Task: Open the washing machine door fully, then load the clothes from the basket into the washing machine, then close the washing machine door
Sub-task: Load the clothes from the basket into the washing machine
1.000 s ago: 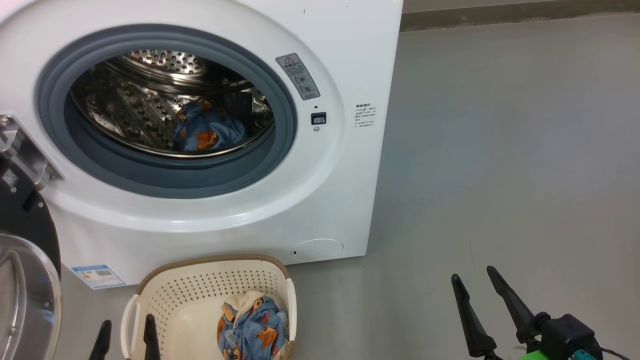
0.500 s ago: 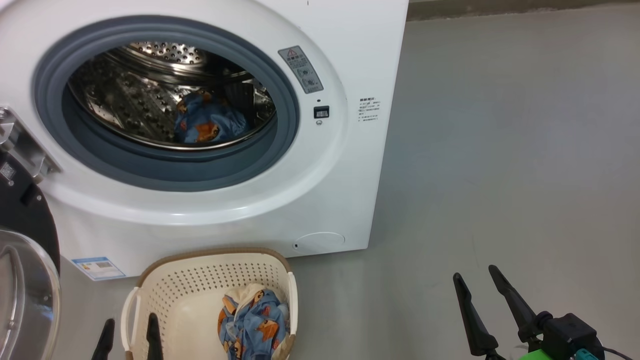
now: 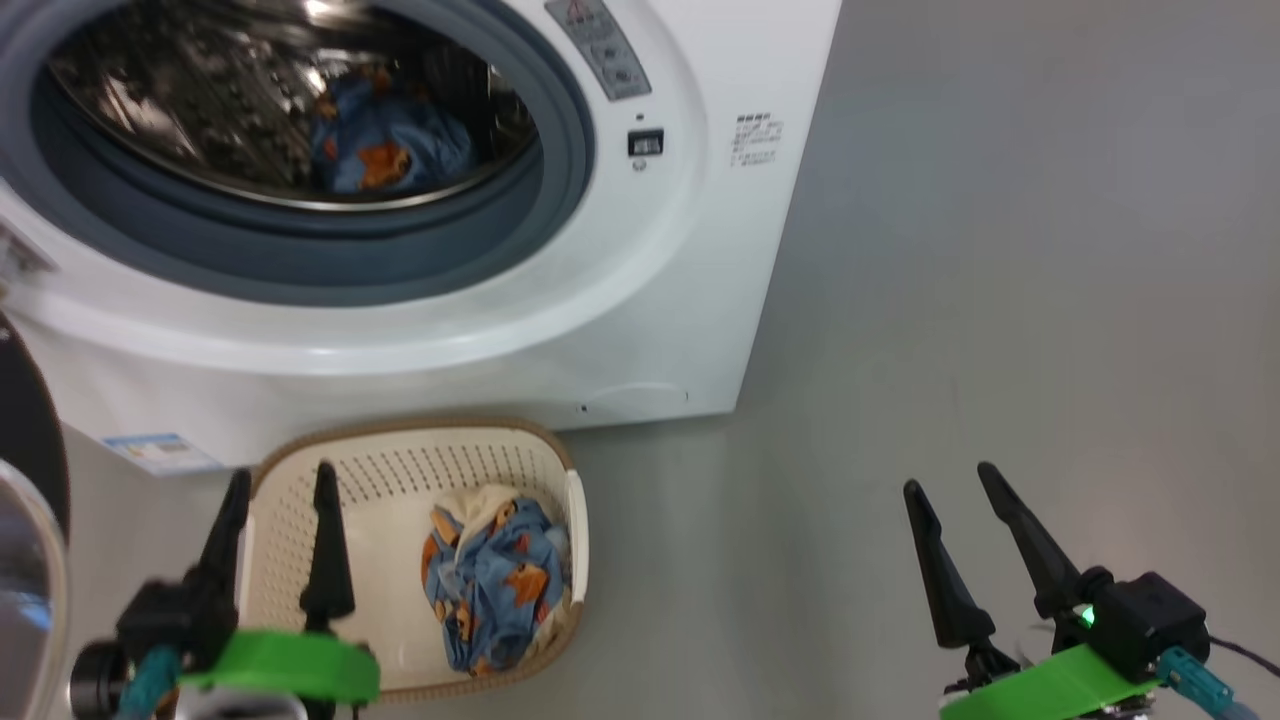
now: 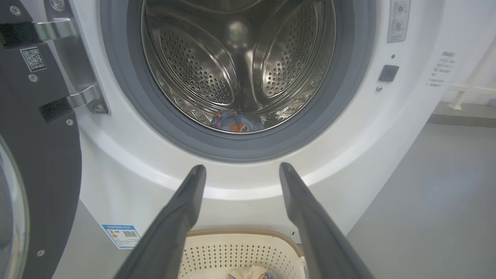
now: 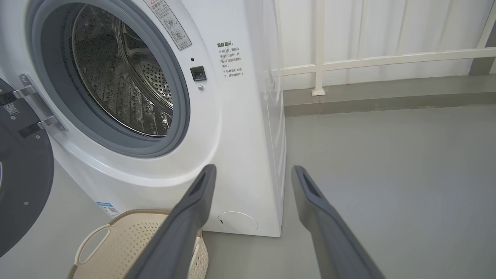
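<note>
Your left gripper (image 3: 281, 472), fingers spread and empty, hovers over the basket (image 3: 400, 432), left rim; your right gripper (image 3: 950, 478), likewise spread and empty, hangs over the floor (image 3: 1000, 250). The clothes (image 3: 495, 575) lie bunched at the basket's right side. Risk: a shallow pinch lifts one layer, which trails and catches the gasket (image 3: 300, 265). One piece lies in the drum (image 3: 180, 110); the washing machine door (image 3: 30, 420) stands open.

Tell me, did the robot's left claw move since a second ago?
Yes. The left gripper has reached forward: its fingertips now sit closer to the far rim of the basket, nearer the washing machine.
</note>
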Motion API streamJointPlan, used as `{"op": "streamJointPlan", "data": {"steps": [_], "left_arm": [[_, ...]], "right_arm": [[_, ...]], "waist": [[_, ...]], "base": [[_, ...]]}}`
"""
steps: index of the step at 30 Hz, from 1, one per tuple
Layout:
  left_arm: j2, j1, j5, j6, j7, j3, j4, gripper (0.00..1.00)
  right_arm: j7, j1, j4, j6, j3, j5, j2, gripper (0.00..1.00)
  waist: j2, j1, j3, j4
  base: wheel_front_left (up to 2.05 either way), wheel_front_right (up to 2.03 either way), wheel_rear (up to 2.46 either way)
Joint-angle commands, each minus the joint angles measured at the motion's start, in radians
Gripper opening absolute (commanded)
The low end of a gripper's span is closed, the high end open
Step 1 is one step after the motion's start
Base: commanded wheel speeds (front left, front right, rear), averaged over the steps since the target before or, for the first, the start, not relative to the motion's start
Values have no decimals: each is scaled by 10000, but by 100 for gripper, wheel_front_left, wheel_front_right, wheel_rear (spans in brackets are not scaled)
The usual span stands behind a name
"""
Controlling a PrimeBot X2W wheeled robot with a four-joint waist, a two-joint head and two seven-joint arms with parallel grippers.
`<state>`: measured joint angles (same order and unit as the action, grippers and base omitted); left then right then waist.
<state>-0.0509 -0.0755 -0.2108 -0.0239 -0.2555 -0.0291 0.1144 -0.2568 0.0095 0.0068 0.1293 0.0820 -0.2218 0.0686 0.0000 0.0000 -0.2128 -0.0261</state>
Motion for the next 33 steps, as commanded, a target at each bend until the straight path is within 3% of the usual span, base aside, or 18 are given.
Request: {"op": "streamJointPlan", "data": {"steps": [1, 19, 27, 33], "left_arm": [[-196, -596, -26, -64, -53, 242, 12, 100], [-631, -6122, -419, -840, 131, -387, 6353, 100], [-506, -7318, -858, -1028, 472, -813, 8961, 100], [-381, -7842, -1268, -1063, 1059, -1593, 10007, 100]], "right_arm": [[-49, -314, -285, 14, 253, 25, 98, 100], [-49, -1978, -932, 14, 275, 277, 75, 100], [-49, -2331, -1061, 14, 301, 305, 12, 100], [-49, -2455, -1111, 14, 335, 316, -27, 100]], "waist": [[0, 0, -984, -33], [0, 0, -5145, -520], [0, 0, -6121, -640], [0, 0, -6502, -706]], "base": [[0, 0, 0], [0, 0, 0], [0, 0, 0], [0, 0, 0]]}}
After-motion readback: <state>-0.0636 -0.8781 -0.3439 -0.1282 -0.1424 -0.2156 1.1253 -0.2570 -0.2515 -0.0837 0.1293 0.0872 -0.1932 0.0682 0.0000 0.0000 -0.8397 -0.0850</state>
